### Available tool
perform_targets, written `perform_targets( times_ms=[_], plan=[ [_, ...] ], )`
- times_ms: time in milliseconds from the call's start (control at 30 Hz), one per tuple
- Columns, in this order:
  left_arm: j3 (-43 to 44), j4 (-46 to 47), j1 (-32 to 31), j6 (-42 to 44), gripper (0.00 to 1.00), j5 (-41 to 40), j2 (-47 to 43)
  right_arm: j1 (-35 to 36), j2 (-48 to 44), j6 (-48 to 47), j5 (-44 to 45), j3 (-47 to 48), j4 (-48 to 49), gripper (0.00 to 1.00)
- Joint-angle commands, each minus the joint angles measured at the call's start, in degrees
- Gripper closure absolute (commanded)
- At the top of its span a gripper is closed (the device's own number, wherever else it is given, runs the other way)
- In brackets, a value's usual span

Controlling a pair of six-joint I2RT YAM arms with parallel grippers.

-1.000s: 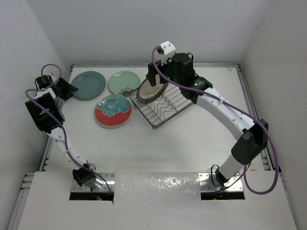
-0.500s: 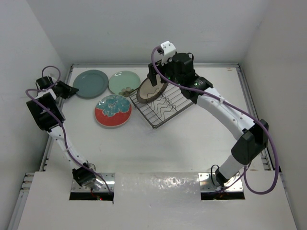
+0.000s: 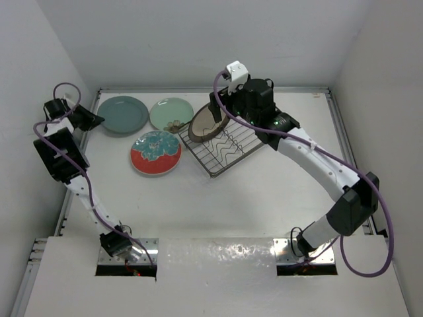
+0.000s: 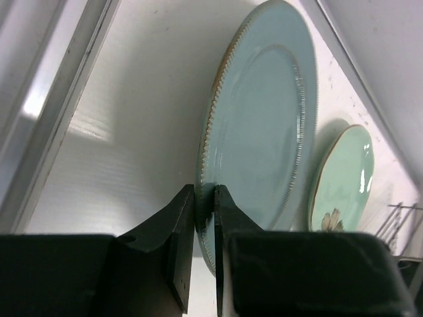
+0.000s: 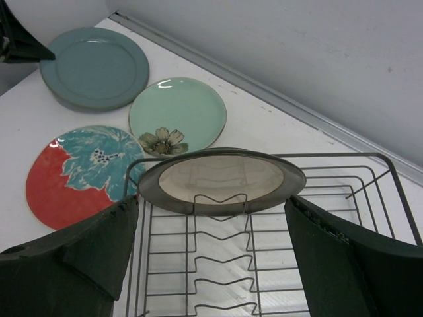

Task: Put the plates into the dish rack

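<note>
The dark teal plate [image 3: 123, 115] lies at the back left, also in the left wrist view [image 4: 264, 125]. My left gripper [image 3: 88, 119] [image 4: 205, 211] is shut on its left rim. The pale mint plate [image 3: 170, 113] lies beside it, and the red-rimmed plate [image 3: 155, 152] lies in front. The cream plate with brown rim [image 3: 207, 124] [image 5: 221, 178] stands tilted in the far left end of the dish rack [image 3: 228, 146] [image 5: 386, 191]. My right gripper [image 3: 221, 109] [image 5: 211, 221] is open, just above and behind the cream plate, not touching it.
A raised metal rail [image 3: 211, 90] runs along the table's back edge, and another [image 3: 74, 178] along the left. White walls stand close behind and on both sides. The rack's wavy dividers [image 5: 228, 264] in front of the cream plate hold nothing.
My right gripper has hardly moved and is still by the cream plate, which stays in the rack. My left wrist has risen slightly at the teal plate's rim.
</note>
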Motion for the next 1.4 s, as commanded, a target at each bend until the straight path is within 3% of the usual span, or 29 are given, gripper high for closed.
perform_targets(
  times_ms=[0,167,300,433,700,1367],
  plan=[
    [2.3,-2.9,-0.6,8.5,1.0,-3.2,-7.3,0.0,-3.0,-1.1,1.2,-1.8,4.7,0.1],
    [0.0,-6.3,-2.3,14.3,1.0,-5.5,-11.4,0.0,-4.3,-2.5,1.0,-3.6,6.5,0.09],
    [3.1,-9.8,-3.6,18.2,1.0,-6.9,-13.4,0.0,-4.9,-4.5,1.2,-3.6,6.6,0.08],
    [8.1,-15.7,-7.8,27.4,1.0,-15.0,-15.5,0.0,-4.9,-5.2,0.9,-3.9,8.4,0.07],
    [11.7,-16.8,-14.2,34.7,1.0,-23.9,-18.7,0.0,-5.9,-5.4,0.4,-6.3,9.9,0.06],
    [16.7,-19.1,-17.5,43.7,1.0,-22.9,-22.2,-0.2,-7.4,-8.1,1.8,-9.9,11.0,0.04]
  ],
)
